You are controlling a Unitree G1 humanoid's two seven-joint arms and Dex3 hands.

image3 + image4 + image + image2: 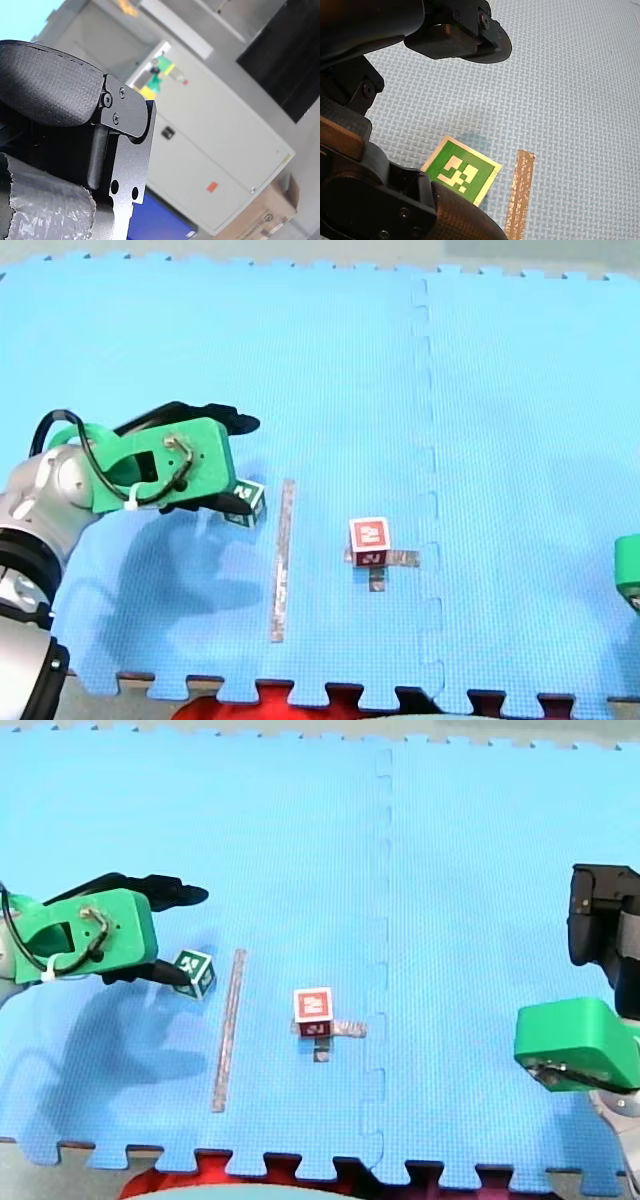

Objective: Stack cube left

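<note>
The left hand came in over the left part of the blue mat, low above it; its black fingers were spread wide and held nothing. The green cube sat on the mat between them. The near finger was right at the cube's left edge, though contact could not be made out; the far finger stood well apart, with open mat between it and the cube. In the second wrist view the cube lay flat, marker face up, one finger overlapping its near corner.

Just right of the cube a long tape strip ran towards the mat's toothed near edge. Beyond the strip, near the middle, the red cube stood on a small tape cross, apart from strip and green cube alike, with bare mat on every side. A seam ran from the far edge to the near edge just right of the red cube.

The right hand was raised at the mat's right edge, well apart from both cubes; whether it was open or closed could not be told.
</note>
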